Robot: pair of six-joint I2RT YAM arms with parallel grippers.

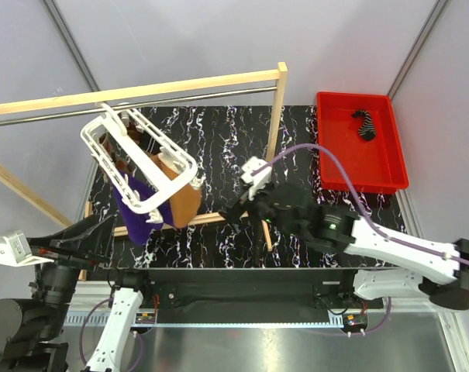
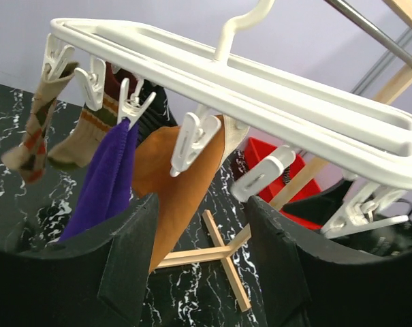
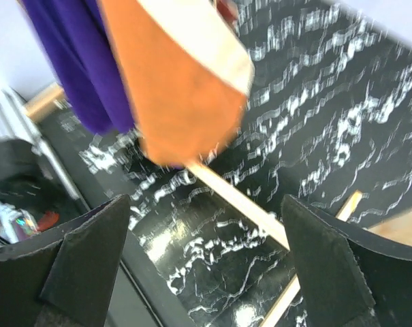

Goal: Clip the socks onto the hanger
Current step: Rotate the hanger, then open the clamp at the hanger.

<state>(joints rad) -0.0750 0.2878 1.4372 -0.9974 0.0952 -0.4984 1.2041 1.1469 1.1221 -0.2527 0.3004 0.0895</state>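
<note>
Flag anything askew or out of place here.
One striped sock lies alone in the red bin, not clipped to the white hanger. The hanger itself looks tilted rather than level.

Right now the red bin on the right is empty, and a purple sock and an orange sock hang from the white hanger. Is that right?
Not quite. The red bin is not empty: the top external view shows a black striped sock lying in it. The rest holds: the purple sock and orange sock hang from the white hanger.
</note>
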